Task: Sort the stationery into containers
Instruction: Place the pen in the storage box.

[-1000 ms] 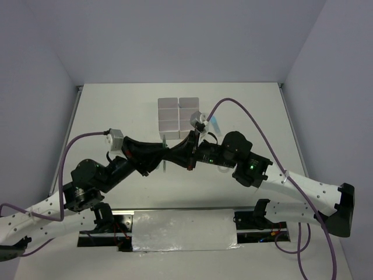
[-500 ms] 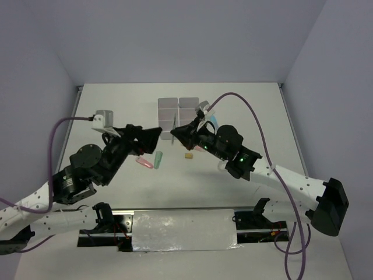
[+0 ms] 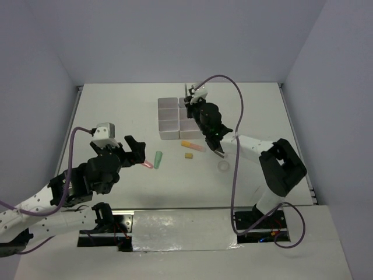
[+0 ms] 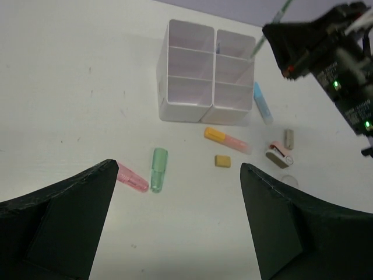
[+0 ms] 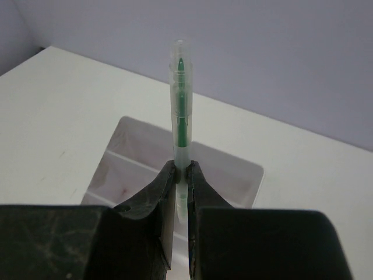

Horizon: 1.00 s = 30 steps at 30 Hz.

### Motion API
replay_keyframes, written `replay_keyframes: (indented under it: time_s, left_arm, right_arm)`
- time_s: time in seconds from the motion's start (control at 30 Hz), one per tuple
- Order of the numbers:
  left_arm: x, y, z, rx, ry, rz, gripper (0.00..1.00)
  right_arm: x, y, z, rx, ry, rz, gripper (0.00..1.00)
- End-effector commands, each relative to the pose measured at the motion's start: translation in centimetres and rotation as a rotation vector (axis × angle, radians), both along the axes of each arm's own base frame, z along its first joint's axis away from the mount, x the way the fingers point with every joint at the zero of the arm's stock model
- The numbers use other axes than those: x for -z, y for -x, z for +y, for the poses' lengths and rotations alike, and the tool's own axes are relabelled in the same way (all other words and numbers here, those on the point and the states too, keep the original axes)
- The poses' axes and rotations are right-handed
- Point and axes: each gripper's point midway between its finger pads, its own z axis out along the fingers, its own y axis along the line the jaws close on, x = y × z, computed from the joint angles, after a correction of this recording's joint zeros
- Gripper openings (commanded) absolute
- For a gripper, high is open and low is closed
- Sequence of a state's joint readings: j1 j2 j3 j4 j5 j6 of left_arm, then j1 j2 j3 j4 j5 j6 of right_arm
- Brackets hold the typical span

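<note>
Watching the right claw (image 5: 182,170) clenching a green pen (image 5: 181,99) low on its clear barrel, fingers pressing in from both sides, the pen standing upright above them in the wrist view. Seeing that claw hanging over the far right part of the compartment box (image 4: 187,111), the pen's lower end pointing down at the far right compartment. Not managing to tell whether the end is touching the rim or hanging just above it.

Placing the box in the far half of the worktop (image 3: 116,111), about midway between the left and right edges. Counting six white square compartments, two across and three deep. Seeing a small blue item inside the far right compartment.

Noting the left claw (image 3: 137,150) spread wide, gripping nothing, hanging over the near left part of the worktop. Finding a pink marker (image 4: 132,178) and a green marker (image 4: 158,169) lying just beside each other close to that claw.

Logging on the near side of the box an orange-and-pink marker (image 4: 227,139) and, nearer still, a tan eraser (image 4: 222,161). Logging a blue marker (image 4: 262,102) lying just beside the box's right wall. Spotting further right a small pink-and-white item (image 4: 278,154), a grey piece (image 4: 288,138) and a clear tape ring (image 3: 220,167).

Finding any print on the markers too small to read.
</note>
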<state>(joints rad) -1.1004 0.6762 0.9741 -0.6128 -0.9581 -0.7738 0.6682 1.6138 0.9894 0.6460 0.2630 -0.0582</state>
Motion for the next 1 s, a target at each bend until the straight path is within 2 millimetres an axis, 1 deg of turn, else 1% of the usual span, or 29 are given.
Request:
replay_keyframes:
  time_s: [0.0, 0.07, 0.1, 0.17, 0.2, 0.3, 0.33, 0.4, 0.43, 0.47, 0.53, 0.63, 0.67, 0.7, 0.83, 0.9, 0.93, 0.97]
  left_arm:
    - [0.8, 0.7, -0.1, 0.055, -0.023, 0.024, 0.99]
    - [1.3, 1.0, -0.1, 0.064, -0.021, 0.039, 0.99]
    - [1.6, 1.1, -0.1, 0.071, -0.029, 0.047, 0.99]
    - [1.8, 1.3, -0.3, 0.092, -0.030, 0.050, 0.99]
    - [1.7, 1.4, -0.3, 0.095, -0.026, 0.047, 0.99]
    - [1.4, 1.5, -0.5, 0.108, -0.025, 0.042, 0.99]
    - [1.3, 1.5, -0.5, 0.113, -0.022, 0.038, 0.99]
    - [1.2, 1.6, -0.6, 0.117, -0.021, 0.035, 0.99]
    - [1.1, 1.7, -0.6, 0.120, -0.019, 0.033, 0.99]
    - [1.0, 1.7, -0.6, 0.122, -0.017, 0.031, 0.99]
    - [0.9, 1.8, -0.7, 0.132, -0.011, 0.024, 0.99]
    - [0.5, 1.9, -0.8, 0.144, -0.001, 0.014, 0.99]
    - [0.4, 1.9, -0.7, 0.143, -0.003, 0.013, 0.99]
    - [0.4, 1.9, -0.7, 0.145, -0.002, 0.012, 0.99]
    - [0.2, 2.0, -0.6, 0.143, 0.003, 0.009, 0.99]
    - [0.2, 2.0, -0.6, 0.145, 0.005, 0.006, 0.99]
    - [0.2, 2.0, -0.7, 0.147, 0.002, 0.007, 0.99]
    - [0.2, 2.0, -0.6, 0.146, 0.001, 0.007, 0.99]
  right_arm:
    - [-5.5, -3.2, 0.0, 0.064, -0.041, -0.187, 0.00]
    - [-5.1, -4.2, 0.0, 0.066, -0.040, -0.191, 0.00]
    - [-4.8, -5.1, 0.3, 0.061, -0.044, -0.184, 0.00]
    - [-4.1, -6.2, 0.3, 0.056, -0.051, -0.156, 0.00]
    - [-3.2, -6.7, 0.5, 0.054, -0.046, -0.147, 0.00]
    - [-2.3, -7.2, 1.0, 0.046, -0.039, -0.140, 0.00]
    - [-1.7, -7.4, 1.0, 0.045, -0.039, -0.128, 0.00]
    - [-1.3, -7.3, 1.3, 0.030, -0.049, -0.121, 0.00]
    - [-0.6, -7.0, 1.5, 0.014, -0.049, -0.110, 0.00]
    - [-0.7, -6.8, 1.5, 0.005, -0.058, -0.119, 0.00]
    - [0.3, -6.6, 1.3, 0.005, -0.064, -0.105, 0.01]
    - [0.8, -6.5, 1.3, 0.007, -0.062, -0.102, 0.08]
    - [0.9, -6.6, 1.3, 0.008, -0.062, -0.098, 0.12]
    - [1.2, -6.6, 1.3, 0.008, -0.057, -0.094, 0.18]
    - [2.6, -6.9, 1.5, 0.010, -0.034, -0.066, 0.19]
    - [2.8, -6.8, 1.3, 0.012, -0.039, -0.060, 0.20]
    - [2.8, -6.7, 1.3, 0.009, -0.039, -0.060, 0.23]
    - [2.8, -6.6, 1.2, 0.009, -0.040, -0.062, 0.23]
